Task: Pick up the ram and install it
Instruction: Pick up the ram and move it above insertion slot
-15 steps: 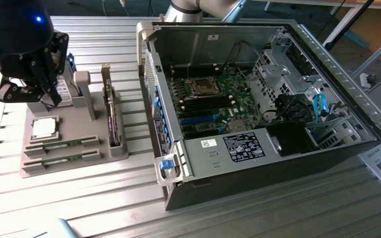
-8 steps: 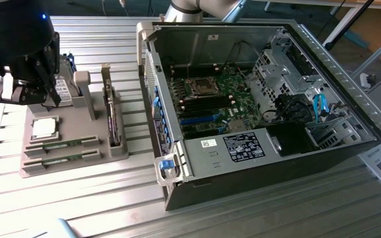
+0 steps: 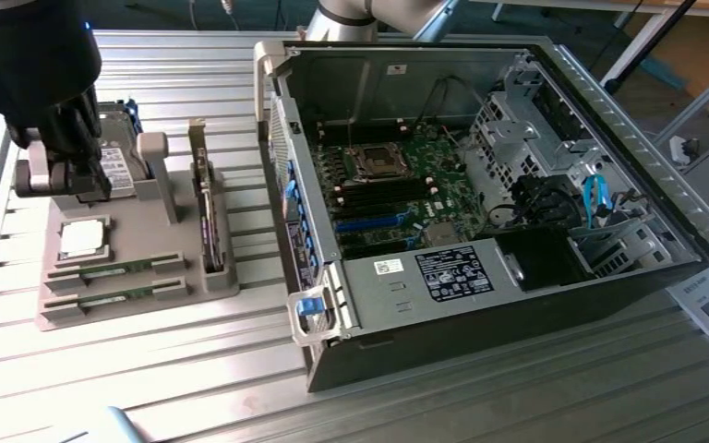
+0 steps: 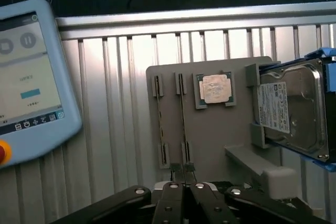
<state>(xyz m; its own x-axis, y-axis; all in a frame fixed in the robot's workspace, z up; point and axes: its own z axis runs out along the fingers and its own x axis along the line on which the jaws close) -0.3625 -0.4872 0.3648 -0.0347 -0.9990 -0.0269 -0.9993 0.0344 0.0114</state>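
My gripper [image 4: 184, 174] is squeezed shut, empty, and the ram [image 4: 182, 119] lies below it, stretching long straight ahead.

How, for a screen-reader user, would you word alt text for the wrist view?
The shut pincer points at a grey tray holding two thin ram sticks on edge, a silver processor and a hard drive. The tray lies on a ribbed metal table beside a touchscreen pendant.
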